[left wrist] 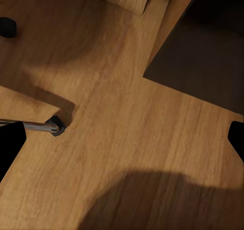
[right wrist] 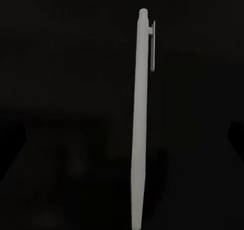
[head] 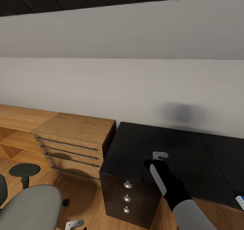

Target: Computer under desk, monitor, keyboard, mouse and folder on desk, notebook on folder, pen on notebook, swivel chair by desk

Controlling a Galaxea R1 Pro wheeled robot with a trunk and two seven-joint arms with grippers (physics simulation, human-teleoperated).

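The black desk [head: 169, 145] with three knobbed drawers [head: 127, 198] stands against the wall. My right gripper [head: 159, 158] hovers over its left end, open above the pale grey pen [head: 158, 179]. The pen lies lengthwise under the gripper, and in the right wrist view it [right wrist: 140, 113] runs down the middle against the dark desk top [right wrist: 61, 62]. The grey swivel chair [head: 30, 206] sits at the lower left. My left gripper [head: 74, 224] hangs open above the wood floor beside the chair, with its fingers [left wrist: 10, 143] wide apart. A bright blue corner, likely the folder [head: 240, 200], shows on the desk at the right edge.
A light wooden drawer cabinet [head: 74, 138] stands just left of the desk, with low wooden shelving [head: 17, 135] beyond it. A chrome chair leg with a caster [left wrist: 55, 125] lies under my left gripper. The desk's dark drawer block [left wrist: 203, 62] is close by.
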